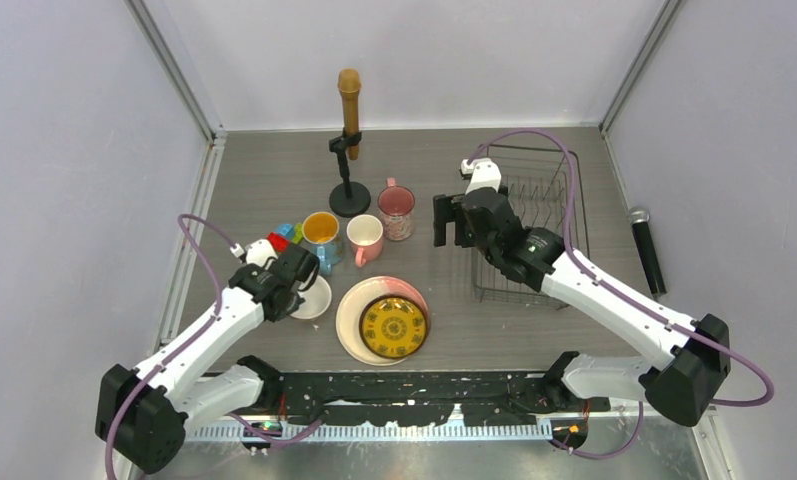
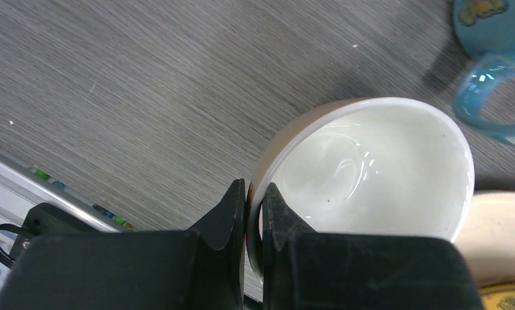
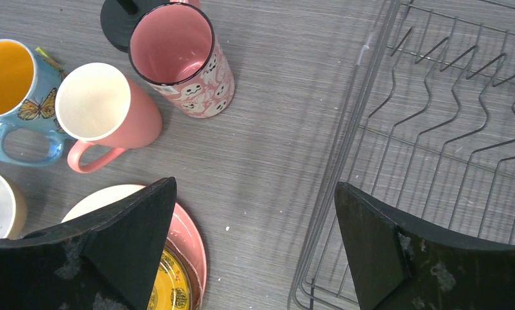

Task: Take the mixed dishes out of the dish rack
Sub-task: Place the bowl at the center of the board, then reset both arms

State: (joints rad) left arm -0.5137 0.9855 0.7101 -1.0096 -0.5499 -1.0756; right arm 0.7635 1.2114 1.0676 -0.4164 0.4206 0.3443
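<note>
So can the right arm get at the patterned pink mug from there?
Probably yes. The right gripper hangs open over bare table beside the patterned mug, nothing between them; the plain pink mug stands close at its other side.

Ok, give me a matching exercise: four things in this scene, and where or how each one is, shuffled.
1 bowl
2 yellow plate
3 right gripper
4 patterned mug

A on the big plate
B open, holding nothing
C rim pinched by the left gripper
D beside the stand's base

Pairs: 1-C, 2-A, 3-B, 4-D
</note>
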